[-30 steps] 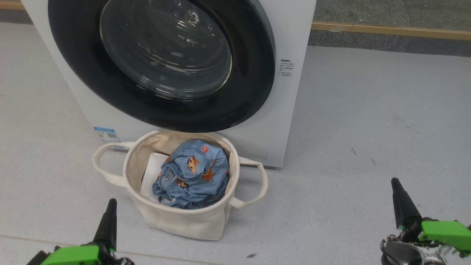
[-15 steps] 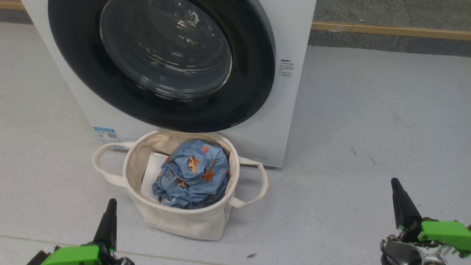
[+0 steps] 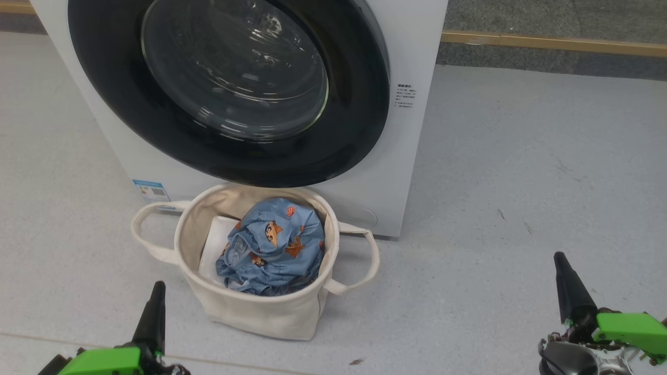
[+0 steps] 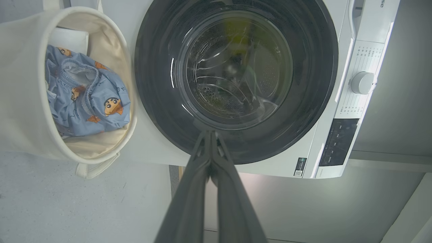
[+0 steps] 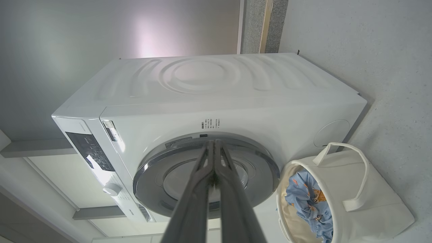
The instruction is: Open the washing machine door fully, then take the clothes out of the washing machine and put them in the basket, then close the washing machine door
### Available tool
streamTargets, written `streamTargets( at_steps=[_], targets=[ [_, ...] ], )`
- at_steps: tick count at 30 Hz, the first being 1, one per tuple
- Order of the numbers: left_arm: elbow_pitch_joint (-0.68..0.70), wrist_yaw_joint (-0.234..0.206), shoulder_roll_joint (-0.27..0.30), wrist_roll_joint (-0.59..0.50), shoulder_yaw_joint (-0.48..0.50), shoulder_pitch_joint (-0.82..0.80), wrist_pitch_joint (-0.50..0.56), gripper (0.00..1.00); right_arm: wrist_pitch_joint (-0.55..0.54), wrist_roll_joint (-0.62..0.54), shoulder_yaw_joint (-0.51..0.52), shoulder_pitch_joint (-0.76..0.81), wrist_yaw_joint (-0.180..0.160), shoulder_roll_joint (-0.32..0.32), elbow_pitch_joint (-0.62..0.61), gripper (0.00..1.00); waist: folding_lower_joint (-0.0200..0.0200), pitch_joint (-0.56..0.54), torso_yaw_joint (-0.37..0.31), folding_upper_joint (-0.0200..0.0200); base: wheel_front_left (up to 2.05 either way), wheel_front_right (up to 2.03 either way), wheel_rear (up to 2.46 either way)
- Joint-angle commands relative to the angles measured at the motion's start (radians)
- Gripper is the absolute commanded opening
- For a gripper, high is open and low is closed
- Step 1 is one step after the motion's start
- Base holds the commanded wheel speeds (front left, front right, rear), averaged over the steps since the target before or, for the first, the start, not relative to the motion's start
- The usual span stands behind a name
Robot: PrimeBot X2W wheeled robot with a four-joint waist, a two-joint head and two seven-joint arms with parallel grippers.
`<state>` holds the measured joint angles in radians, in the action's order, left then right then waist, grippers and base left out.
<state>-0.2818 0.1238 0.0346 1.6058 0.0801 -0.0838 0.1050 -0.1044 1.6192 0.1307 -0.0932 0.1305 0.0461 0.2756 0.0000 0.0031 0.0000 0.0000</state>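
The big white boxy washing machine (image 3: 422, 156) stands on the grey floor (image 3: 521, 182). Its round door (image 3: 229, 156), black rim around clear glass, is shut flat on the front. Just below the door, the round cream cloth basket (image 3: 260, 312) stands upright, mouth up. Inside sit the scrunched light blue clothes (image 3: 276, 250) with orange cartoon figures, touching a folded white sheet (image 3: 216, 239). The left gripper (image 3: 157, 289) and right gripper (image 3: 560, 260) hang low on each side of the basket. Their fingers are pressed together, hold nothing and point towards the machine.
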Motion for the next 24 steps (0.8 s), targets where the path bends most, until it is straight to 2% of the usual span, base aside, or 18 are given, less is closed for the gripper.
streamTargets(
  at_steps=[1,24],
  targets=[
    [0.037,0.007,0.016,0.003,0.033,-0.024,0.008,0.0,-0.007,-0.009,-0.019,-0.015,0.0,0.006,-0.031,0.0,0.0,0.0,0.0,0.0,0.0,0.0,0.0],
    [0.037,0.007,0.016,0.003,0.033,-0.024,0.008,0.0,-0.008,-0.01,-0.018,-0.015,0.0,0.005,-0.031,0.0,0.0,0.0,0.0,0.0,0.0,0.0,0.0]
  ],
)
